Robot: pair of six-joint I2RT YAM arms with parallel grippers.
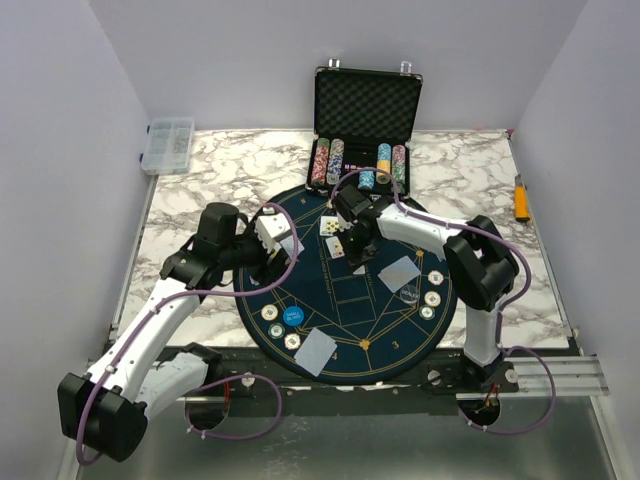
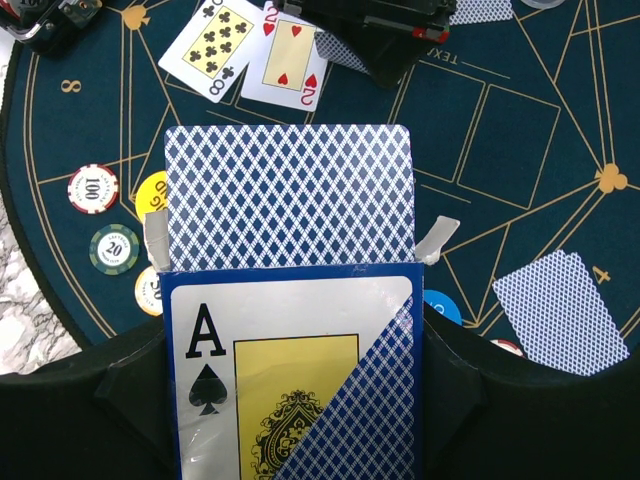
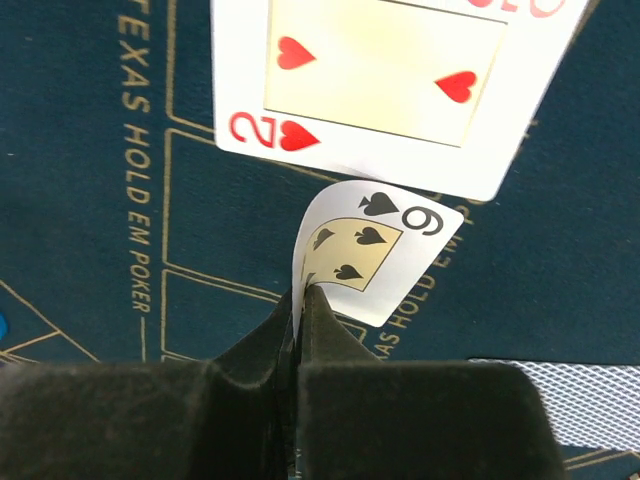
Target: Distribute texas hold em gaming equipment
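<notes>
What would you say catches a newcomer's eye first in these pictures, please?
The left claw grips an ace-of-spades card box, blue-backed cards poking out, over the dark-blue mat. Mid-mat, the right claw pinches a six of spades beside a face-up two of hearts. Behind, an open case holds chip stacks.

The mat [image 3: 80, 200] reads "TEXAS HOLD EM POKER". Face-up cards show the 8 of clubs [image 2: 218, 45] and the 2 of hearts [image 3: 400, 80]. The card box [image 2: 290, 380] shows an A over a spade, the red-rimmed chip [image 2: 93, 188] reads 100, and the green chip [image 2: 113, 249] reads 20.
</notes>
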